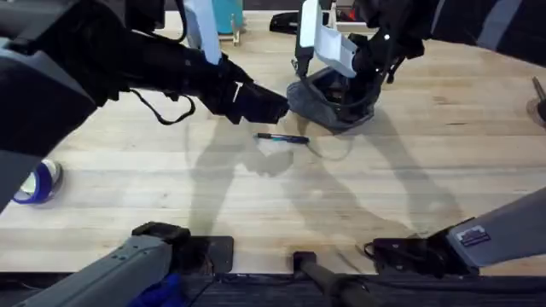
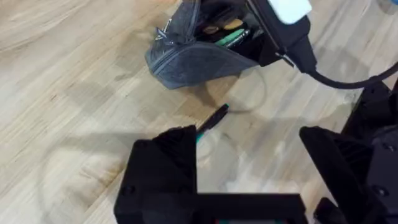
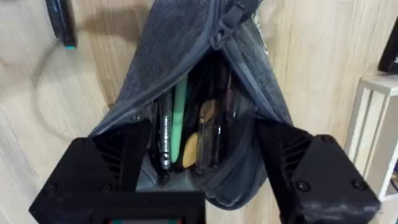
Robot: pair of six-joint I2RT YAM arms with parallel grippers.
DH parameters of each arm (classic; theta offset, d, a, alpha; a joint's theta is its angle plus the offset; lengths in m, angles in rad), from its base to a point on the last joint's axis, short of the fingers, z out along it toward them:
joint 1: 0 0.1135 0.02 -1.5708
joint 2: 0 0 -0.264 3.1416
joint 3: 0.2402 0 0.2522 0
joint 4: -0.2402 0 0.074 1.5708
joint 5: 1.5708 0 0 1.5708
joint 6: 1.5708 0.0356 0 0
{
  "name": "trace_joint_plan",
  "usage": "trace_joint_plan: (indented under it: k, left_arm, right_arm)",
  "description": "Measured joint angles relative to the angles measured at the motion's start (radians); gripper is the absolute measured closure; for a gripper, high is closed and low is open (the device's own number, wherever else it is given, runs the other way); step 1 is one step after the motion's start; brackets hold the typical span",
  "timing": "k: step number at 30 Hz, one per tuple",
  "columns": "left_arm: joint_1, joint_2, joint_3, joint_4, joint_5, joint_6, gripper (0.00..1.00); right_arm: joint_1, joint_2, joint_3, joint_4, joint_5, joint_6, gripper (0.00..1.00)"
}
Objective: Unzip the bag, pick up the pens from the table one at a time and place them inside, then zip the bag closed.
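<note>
The grey bag lies unzipped at the back middle of the table. Its mouth gapes, showing dark pens, a green one and other items inside. One dark pen with a teal tip lies on the wood just in front of the bag, also seen as the pen and the pen. My right gripper is open over the bag's mouth, one finger at each side. My left gripper hovers open, nothing in it, above the loose pen by the bag's left end.
A roll of blue tape sits near the table's left edge. A white stand and a black object are at the back. Another dark item is at the right edge. Bare wood lies in front of the pen.
</note>
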Motion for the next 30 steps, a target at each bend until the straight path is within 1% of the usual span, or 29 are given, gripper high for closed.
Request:
trace_joint_plan:
  k: [8, 13, 16, 22, 23, 24, 30]
  left_arm:
    - [0.000, 0.000, 0.000, 0.000, 0.000, 0.000, 0.006]
    - [0.000, 0.000, 0.000, 0.000, 0.000, 0.000, 0.006]
    - [0.000, 0.000, 0.000, 0.000, 0.000, 0.000, 0.005]
    - [0.000, 0.000, 0.000, 0.000, 0.000, 0.000, 0.005]
    - [0.000, 0.000, 0.000, 0.000, 0.000, 0.000, 0.005]
    - [0.000, 0.000, 0.000, 0.000, 0.000, 0.000, 0.006]
    - [0.000, 0.000, 0.000, 0.000, -0.001, 0.000, 0.006]
  right_arm:
    - [0.000, -0.005, 0.000, -0.001, 0.000, 0.031, 0.004]
    - [0.000, -0.083, 0.000, -0.001, 0.000, 0.082, 0.004]
    - [0.000, -0.159, 0.000, 0.003, -0.001, 0.156, 0.004]
    - [0.000, -0.285, 0.000, -0.009, -0.004, 0.378, 0.004]
    - [0.001, -0.302, 0.000, -0.018, -0.007, 0.409, 0.004]
    - [0.010, -0.347, 0.000, -0.058, -0.023, 0.469, 0.004]
    - [0.057, -0.401, 0.000, -0.118, -0.044, 0.516, 0.003]
